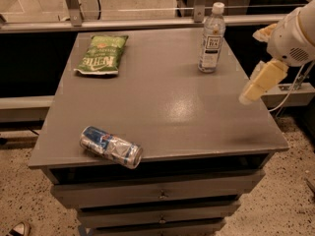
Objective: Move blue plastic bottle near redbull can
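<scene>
Finding 1. The gripper (248, 96) hangs at the table's (167, 107) right-hand edge as pictured, raised off the surface and empty. Whether it is open or closed cannot be told from this view. The white arm housing (295, 36) sits above and behind it, off the table's side.

Finding 2. The blue plastic bottle (211, 38) stands upright, cap on, near the far right corner of the top. It is beyond the gripper and slightly inboard of it, near but clearly apart. No contact has been made.

Finding 3. The redbull can (110, 147) lies on its side, dented, close to the front edge. It sits diagonally across the table from the gripper and well apart from the bottle.

Assessment. The gripper's position at the edge nearest the bottle suggests an approach is being lined up, with the grasp not yet begun. The bottle is tall and narrow, so a low or glancing touch could tip it, and a hold around the body at label height appears safer.

Surroundings. A green snack bag (102, 54) lies flat at the far corner opposite the gripper, off the likely line from bottle to can. The surface between bottle and can is bare, so nothing obstructs the carry. A metal rail (147, 22) runs behind the table just past the bottle (it limits any reach from behind). The can lies near the front lip, so the bottle should be set down without nudging it over.
</scene>
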You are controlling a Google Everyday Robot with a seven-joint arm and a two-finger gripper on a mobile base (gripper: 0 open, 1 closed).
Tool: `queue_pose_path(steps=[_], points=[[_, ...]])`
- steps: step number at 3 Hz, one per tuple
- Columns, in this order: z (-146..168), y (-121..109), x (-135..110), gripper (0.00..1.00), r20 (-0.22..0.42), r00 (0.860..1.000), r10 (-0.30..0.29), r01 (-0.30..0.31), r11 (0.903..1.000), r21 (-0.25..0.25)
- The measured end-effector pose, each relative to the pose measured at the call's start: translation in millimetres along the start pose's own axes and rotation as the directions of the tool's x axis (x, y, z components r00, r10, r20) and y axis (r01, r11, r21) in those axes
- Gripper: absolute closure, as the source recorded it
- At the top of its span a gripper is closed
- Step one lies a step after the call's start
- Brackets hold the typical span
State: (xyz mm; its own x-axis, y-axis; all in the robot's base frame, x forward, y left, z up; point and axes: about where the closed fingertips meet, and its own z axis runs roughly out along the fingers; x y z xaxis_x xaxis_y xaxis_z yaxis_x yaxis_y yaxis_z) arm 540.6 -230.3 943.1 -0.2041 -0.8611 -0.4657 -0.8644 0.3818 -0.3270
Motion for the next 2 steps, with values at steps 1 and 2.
queue_pose_path(steps=[1, 2], points=[[31, -42, -4, 0.0, 0.146, 0.987, 0.068, -0.077, 0.9956, 0.054], [60, -73, -15, 0.0, 0.267, 0.956, 0.123, -0.152, 0.9843, 0.091]])
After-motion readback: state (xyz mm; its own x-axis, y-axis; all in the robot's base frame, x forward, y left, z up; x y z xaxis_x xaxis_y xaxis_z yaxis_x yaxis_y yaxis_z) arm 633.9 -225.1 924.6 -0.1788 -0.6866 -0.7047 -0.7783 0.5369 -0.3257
